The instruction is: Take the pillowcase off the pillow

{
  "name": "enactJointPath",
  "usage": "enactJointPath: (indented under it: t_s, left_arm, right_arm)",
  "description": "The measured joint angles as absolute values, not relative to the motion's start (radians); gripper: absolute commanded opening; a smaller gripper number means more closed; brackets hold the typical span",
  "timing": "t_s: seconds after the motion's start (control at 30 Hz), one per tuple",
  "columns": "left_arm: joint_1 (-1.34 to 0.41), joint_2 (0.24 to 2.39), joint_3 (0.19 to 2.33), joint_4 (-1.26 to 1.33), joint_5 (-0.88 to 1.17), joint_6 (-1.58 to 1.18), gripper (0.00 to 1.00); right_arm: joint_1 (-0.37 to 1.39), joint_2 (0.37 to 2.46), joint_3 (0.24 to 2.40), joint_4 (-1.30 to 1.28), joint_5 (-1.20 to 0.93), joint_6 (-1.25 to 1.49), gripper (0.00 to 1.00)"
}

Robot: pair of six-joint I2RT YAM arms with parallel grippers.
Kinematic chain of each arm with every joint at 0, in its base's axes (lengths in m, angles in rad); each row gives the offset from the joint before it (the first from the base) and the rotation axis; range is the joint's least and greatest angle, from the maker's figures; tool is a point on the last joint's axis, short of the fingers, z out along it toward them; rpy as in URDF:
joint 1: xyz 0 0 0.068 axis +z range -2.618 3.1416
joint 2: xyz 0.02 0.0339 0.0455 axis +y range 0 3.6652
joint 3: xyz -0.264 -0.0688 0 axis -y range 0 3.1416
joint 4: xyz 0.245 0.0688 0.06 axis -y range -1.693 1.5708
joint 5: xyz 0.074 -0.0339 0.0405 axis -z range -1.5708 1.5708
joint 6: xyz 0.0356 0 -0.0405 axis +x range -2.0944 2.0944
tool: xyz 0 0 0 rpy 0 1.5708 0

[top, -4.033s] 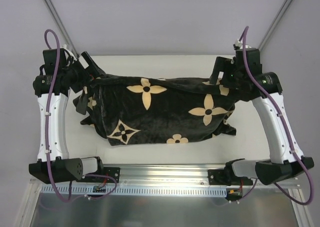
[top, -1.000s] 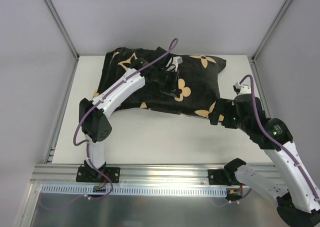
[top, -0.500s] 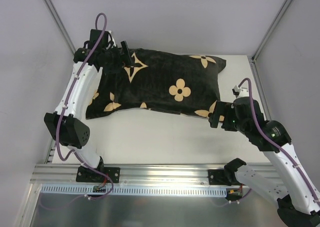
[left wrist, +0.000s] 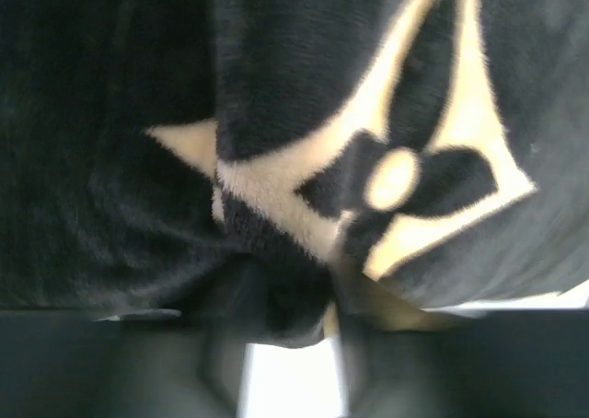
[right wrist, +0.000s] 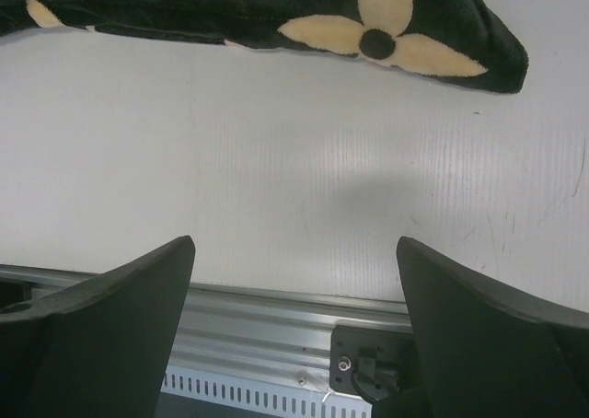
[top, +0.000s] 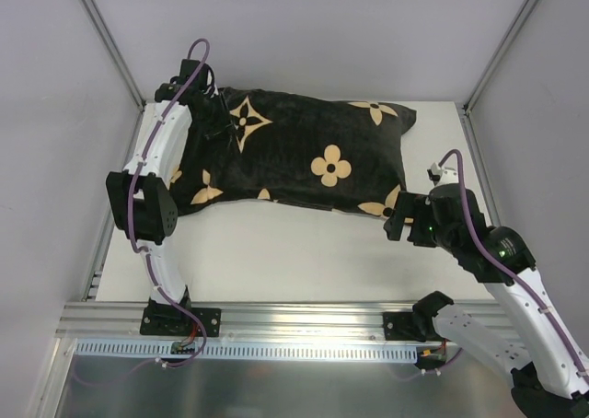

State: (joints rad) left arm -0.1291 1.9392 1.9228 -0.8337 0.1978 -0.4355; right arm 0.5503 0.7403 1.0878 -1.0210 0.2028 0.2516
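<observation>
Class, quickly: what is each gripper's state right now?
Left gripper: closed on a bunch of the pillowcase.
Right gripper: open, empty, above the table.

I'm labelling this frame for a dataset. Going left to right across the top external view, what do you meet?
Left gripper at the far-left corner of the pillowcase → pointed star motif → central four-petal flower → right gripper.

Black flowered pillowcase [top: 294,160] lies across the far table [top: 276,252], left claw [top: 219,128] on its far-left corner
</observation>
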Motion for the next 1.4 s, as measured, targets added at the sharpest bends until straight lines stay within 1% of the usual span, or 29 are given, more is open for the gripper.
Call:
enactJointPath:
  t_s: [0.03,0.17,0.27,0.5,0.67,0.83,0.9,0.93,1.0,1.03,1.07,1.17,1.33,1.4]
  left_arm:
    - [-0.13,1.94,1.924,-0.836,0.212,-0.434,0.0]
    - [-0.148,1.94,1.933,-0.837,0.265,-0.419,0.0]
    - [-0.206,1.94,1.939,-0.836,0.283,-0.405,0.0]
    - [-0.499,1.939,1.935,-0.835,0.341,-0.389,0.0]
    - [-0.69,1.935,1.874,-0.808,0.399,-0.405,0.0]
    - [-0.823,1.908,1.836,-0.797,0.411,-0.411,0.0]
    - [-0.842,1.871,1.814,-0.8,0.41,-0.413,0.07]
    - [-0.843,1.847,1.804,-0.8,0.408,-0.416,0.22]
    - [-0.836,1.794,1.787,-0.8,0.392,-0.427,0.45]
    - [-0.834,1.761,1.778,-0.801,0.384,-0.428,0.72]
    - [-0.829,1.726,1.767,-0.799,0.376,-0.428,0.78]
    - [-0.822,1.607,1.731,-0.799,0.335,-0.453,0.84]
    - [-0.781,1.396,1.624,-0.786,0.269,-0.483,0.84]
    - [-0.761,1.327,1.558,-0.785,0.246,-0.5,0.88]
  right_arm:
    - [0.55,0.74,1.085,-1.021,0.202,0.253,0.96]
    - [0.55,0.74,1.082,-1.022,0.201,0.255,0.96]
    - [0.55,0.741,1.078,-1.016,0.197,0.258,0.96]
    - [0.55,0.762,1.042,-0.998,0.186,0.262,0.96]
    - [0.55,0.778,1.041,-0.994,0.186,0.259,0.96]
    - [0.55,0.76,1.041,-0.995,0.191,0.252,0.96]
    - [0.55,0.748,1.042,-0.995,0.193,0.25,0.96]
    - [0.55,0.743,1.042,-0.996,0.194,0.249,0.96]
    - [0.55,0.734,1.044,-0.999,0.195,0.246,0.96]
    - [0.55,0.73,1.044,-1.0,0.194,0.244,0.96]
    - [0.55,0.727,1.044,-1.0,0.194,0.242,0.96]
    - [0.55,0.725,1.045,-1.0,0.194,0.237,0.96]
    - [0.55,0.724,1.045,-1.0,0.194,0.232,0.96]
    - [0.55,0.722,1.045,-1.0,0.194,0.231,0.96]
